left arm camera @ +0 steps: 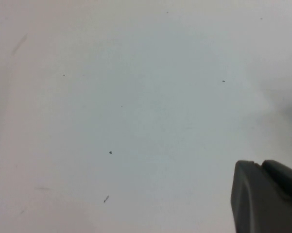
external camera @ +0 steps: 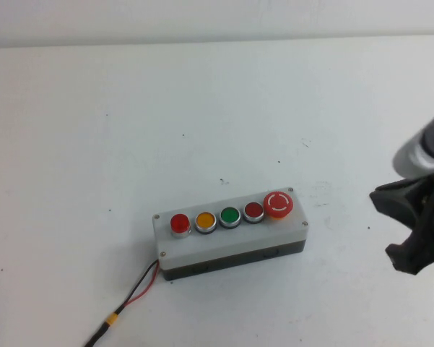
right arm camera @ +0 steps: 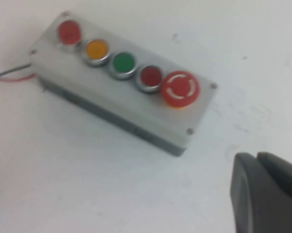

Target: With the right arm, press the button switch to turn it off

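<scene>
High view gives us the button switch [external camera: 180, 223] and right gripper [external camera: 411, 231], fingers closed; left gripper [left arm camera: 267, 196] over bare table [left arm camera: 136, 97], closed too

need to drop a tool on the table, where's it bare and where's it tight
Bare table lies behind the grey box, toward the far wall, and across the robot's left side. Tighter spots: the right side, where the right gripper hovers beside the box's mushroom button, and the near-left, where the wires trail. The left gripper sits over bare table.

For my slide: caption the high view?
Right tool hovers right of the grey box, beside its red end button; left tool parked.
</scene>
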Controlling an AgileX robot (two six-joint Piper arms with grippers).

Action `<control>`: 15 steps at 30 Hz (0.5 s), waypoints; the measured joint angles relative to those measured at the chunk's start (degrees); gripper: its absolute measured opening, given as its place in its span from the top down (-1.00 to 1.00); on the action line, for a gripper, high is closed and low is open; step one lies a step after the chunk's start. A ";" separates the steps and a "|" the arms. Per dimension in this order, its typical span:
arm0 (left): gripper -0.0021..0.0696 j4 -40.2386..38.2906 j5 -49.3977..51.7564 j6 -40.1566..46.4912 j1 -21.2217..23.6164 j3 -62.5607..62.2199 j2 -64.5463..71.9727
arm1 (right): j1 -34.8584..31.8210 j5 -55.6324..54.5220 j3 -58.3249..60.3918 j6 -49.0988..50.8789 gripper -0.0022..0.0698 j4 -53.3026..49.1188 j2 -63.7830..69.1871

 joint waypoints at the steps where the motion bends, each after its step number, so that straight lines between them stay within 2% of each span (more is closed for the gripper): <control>1: 0.95 0.00 0.00 0.00 0.00 0.00 0.00 | -1.87 -4.88 3.74 0.00 0.99 -0.10 -1.39; 8: 0.95 0.00 0.00 0.00 0.00 0.00 0.00 | -14.24 -30.26 27.05 0.00 0.99 -0.43 -13.49; 15: 0.95 0.00 0.00 0.00 0.00 0.00 0.00 | -26.60 -33.94 43.60 0.00 0.99 -0.43 -31.07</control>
